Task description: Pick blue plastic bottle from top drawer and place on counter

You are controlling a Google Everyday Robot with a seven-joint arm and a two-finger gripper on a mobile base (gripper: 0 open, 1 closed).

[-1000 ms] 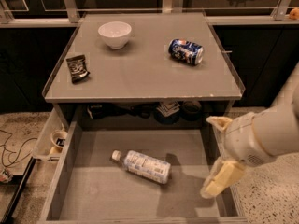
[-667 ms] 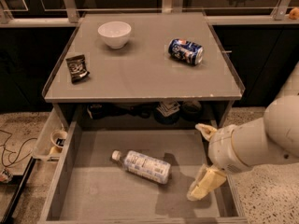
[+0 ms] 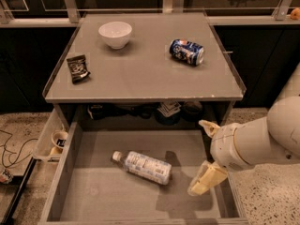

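Observation:
The blue plastic bottle (image 3: 144, 167) lies on its side in the middle of the open top drawer (image 3: 101, 193), white cap pointing left. My gripper (image 3: 206, 153) hangs over the drawer's right side, a short way right of the bottle and not touching it. It is open and empty, with one cream fingertip (image 3: 208, 126) up near the counter's underside and the other (image 3: 204, 182) low over the drawer floor. The grey counter (image 3: 140, 76) sits above and behind the drawer.
On the counter are a white bowl (image 3: 115, 33) at the back left, a blue soda can (image 3: 186, 52) lying at the back right, and a small black packet (image 3: 78, 68) at the left. A whitish side tray (image 3: 47, 146) with a cup (image 3: 59, 138) hangs left of the drawer.
My gripper has moved left over the drawer, closer to the bottle. The bottle and the things on the counter have not moved.

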